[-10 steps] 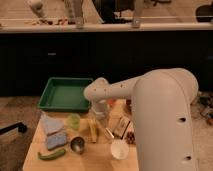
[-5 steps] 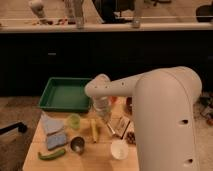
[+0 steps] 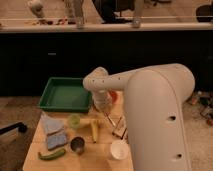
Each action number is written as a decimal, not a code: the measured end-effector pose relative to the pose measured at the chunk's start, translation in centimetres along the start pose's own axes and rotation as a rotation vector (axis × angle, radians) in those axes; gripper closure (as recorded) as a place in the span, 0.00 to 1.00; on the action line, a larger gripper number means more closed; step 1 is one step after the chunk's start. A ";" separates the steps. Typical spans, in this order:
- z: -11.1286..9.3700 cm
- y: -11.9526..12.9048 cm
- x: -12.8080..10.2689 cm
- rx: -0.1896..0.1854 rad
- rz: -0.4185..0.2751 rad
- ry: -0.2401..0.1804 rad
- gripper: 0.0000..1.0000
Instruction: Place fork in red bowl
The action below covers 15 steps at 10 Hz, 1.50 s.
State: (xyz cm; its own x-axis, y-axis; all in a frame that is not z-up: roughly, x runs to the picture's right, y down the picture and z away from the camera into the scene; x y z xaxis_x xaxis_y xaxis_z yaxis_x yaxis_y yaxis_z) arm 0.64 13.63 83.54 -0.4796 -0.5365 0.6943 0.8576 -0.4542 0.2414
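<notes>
**Gripper lifts above the fork**

The fork (image 3: 110,121) slants just below the gripper (image 3: 103,107), on its near side. Whether it is gripped I cannot tell. The gripper has risen slightly in the last second. The red bowl (image 3: 114,95) sits just beyond, to the right, so the carry probably comes next.

Likely an office break area or lab: a long dark counter (image 3: 60,27) runs behind the gripper (image 3: 103,106), which hangs over a wooden table (image 3: 97,152). 1 green tray (image 3: 60,106) is just left of the gripper, a wheeled chair base (image 3: 11,129) far left.
</notes>
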 end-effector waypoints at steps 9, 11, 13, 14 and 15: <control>-1.2 5.8 6.7 -0.051 0.087 -0.034 0.86; -0.3 7.5 6.1 -0.038 0.112 -0.056 0.86; 1.3 8.3 5.5 -0.017 0.127 -0.088 0.86; 2.5 8.2 5.4 -0.006 0.126 -0.108 0.86; 3.5 8.0 5.3 -0.001 0.120 -0.129 0.86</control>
State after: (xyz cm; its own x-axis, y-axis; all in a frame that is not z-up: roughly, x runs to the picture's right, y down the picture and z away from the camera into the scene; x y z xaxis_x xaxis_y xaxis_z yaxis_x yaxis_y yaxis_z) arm 5.60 9.66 91.57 -0.3457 -0.4916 0.7992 0.9072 -0.3927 0.1509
